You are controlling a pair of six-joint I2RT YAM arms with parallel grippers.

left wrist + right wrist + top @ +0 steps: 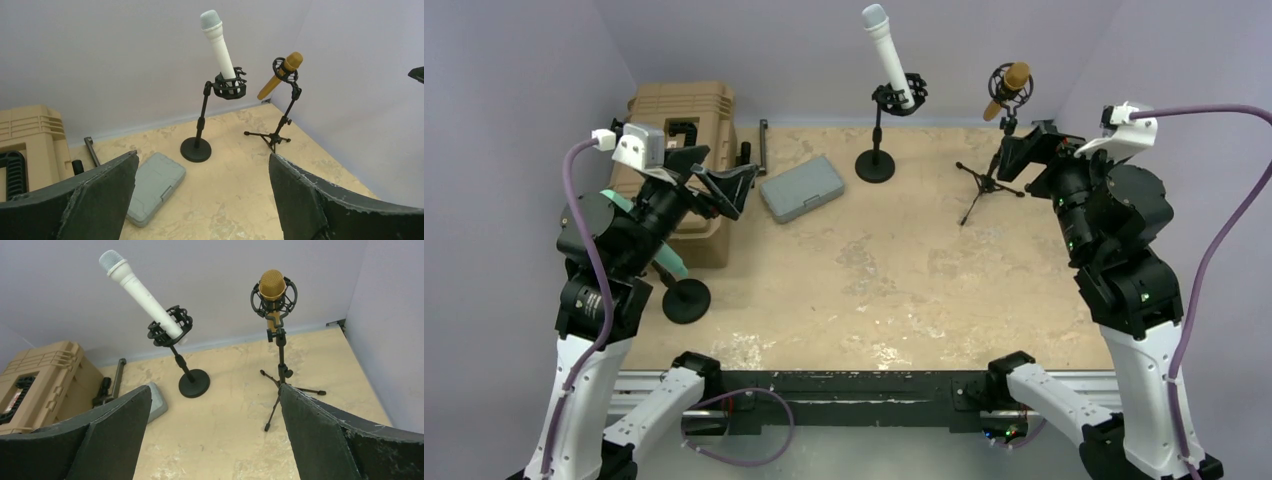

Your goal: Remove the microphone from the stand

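Note:
A white microphone [887, 50] leans in the black shock mount of a round-base stand [875, 165] at the back middle; it also shows in the left wrist view [218, 44] and the right wrist view [138, 291]. A gold microphone [1008, 89] sits in a tripod stand [990, 180] at the back right, seen too in the left wrist view [281, 75] and the right wrist view [273, 287]. My left gripper [724, 182] is open and empty, raised at the left. My right gripper [1031, 152] is open and empty, raised in front of the tripod stand.
A tan hard case [686, 130] stands at the back left. A grey flat case [801, 187] lies beside it. A black round base [686, 300] sits under the left arm. Purple walls close in the back and sides.

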